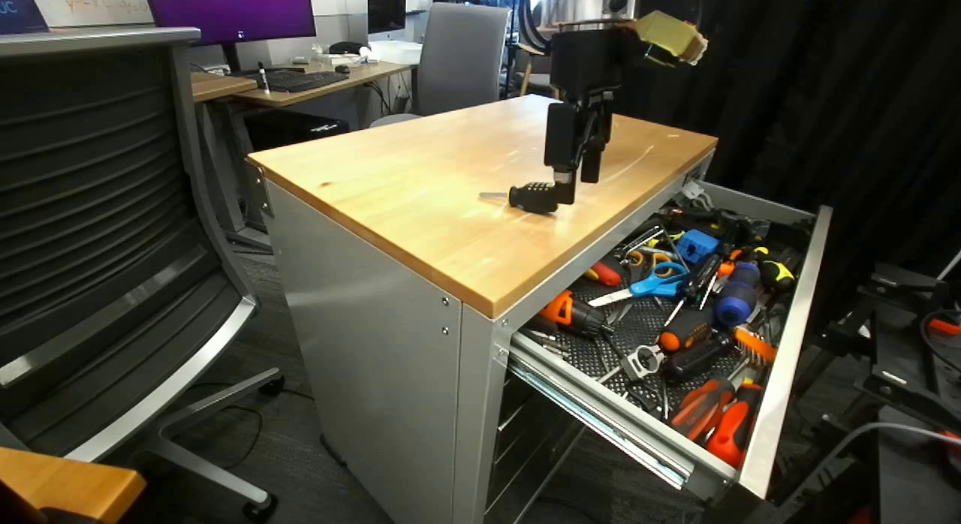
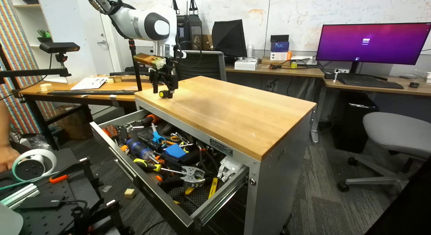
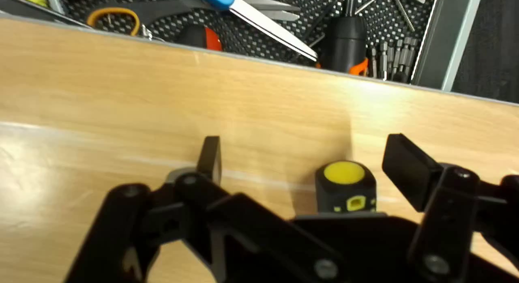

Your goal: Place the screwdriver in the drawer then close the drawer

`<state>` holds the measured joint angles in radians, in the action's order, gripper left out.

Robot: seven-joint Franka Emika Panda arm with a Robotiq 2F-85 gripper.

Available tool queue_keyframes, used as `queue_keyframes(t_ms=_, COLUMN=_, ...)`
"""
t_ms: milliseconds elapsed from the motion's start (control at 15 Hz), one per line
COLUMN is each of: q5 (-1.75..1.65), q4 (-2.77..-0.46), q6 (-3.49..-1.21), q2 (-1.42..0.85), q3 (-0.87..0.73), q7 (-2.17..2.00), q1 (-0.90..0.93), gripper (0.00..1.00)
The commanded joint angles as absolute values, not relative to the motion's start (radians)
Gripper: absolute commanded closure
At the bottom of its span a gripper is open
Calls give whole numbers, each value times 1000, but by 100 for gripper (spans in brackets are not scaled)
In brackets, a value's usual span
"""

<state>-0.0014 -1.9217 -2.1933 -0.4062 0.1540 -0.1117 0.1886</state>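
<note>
Black-handled, the screwdriver (image 1: 533,198) shows its shank (image 1: 492,195) only in an exterior view, the gripper (image 3: 307,159) gaping around it.

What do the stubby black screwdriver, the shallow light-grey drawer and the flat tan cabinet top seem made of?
Stubby black screwdriver: handle likely plastic or rubber, its surface mostly dull; silvery shaft, likely steel.
Shallow light-grey drawer: probably satin-painted metal; thin, straight walls, soft sheen.
Flat tan cabinet top: apparently varnished wood, possibly laminate; visible grain, glossy highlights.
</note>
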Motion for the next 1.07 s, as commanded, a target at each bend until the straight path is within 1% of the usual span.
queue_keyframes(t_ms=0, q5=-1, q4=-1830, q6=-2185, q2=-443, q3=169, q7=-61, q1=210, gripper=0)
queue_keyframes(t_ms=200, q5=-7, q4=-1824, q6=-2220, q2=-449, q3=172, q7=-44, q1=222, gripper=0)
queue_keyframes(t_ms=267, q5=-13, q4=-1823, q6=-2229, q2=-451, q3=171, q7=-43, q1=227, gripper=25)
queue_keyframes(t_ms=333, q5=-28, q4=-1830, q6=-2253, q2=-454, q3=165, q7=-54, q1=236, gripper=27)
queue_keyframes(t_ms=400, q5=-40, q4=-1835, q6=-2271, q2=-457, q3=160, q7=-62, q1=242, gripper=34)
queue_keyframes(t_ms=467, q5=-62, q4=-1842, q6=-2294, q2=-463, q3=153, q7=-77, q1=250, gripper=41)
queue_keyframes(t_ms=533, q5=-80, q4=-1844, q6=-2310, q2=-473, q3=148, q7=-86, q1=256, gripper=51)
queue_keyframes(t_ms=800, q5=-148, q4=-1885, q6=-2373, q2=-471, q3=121, q7=-144, q1=279, gripper=82)
queue_keyframes(t_ms=867, q5=-159, q4=-1889, q6=-2353, q2=-453, q3=118, q7=-154, q1=282, gripper=85)
queue_keyframes(t_ms=1000, q5=-174, q4=-1920, q6=-2302, q2=-408, q3=111, q7=-171, q1=283, gripper=81)
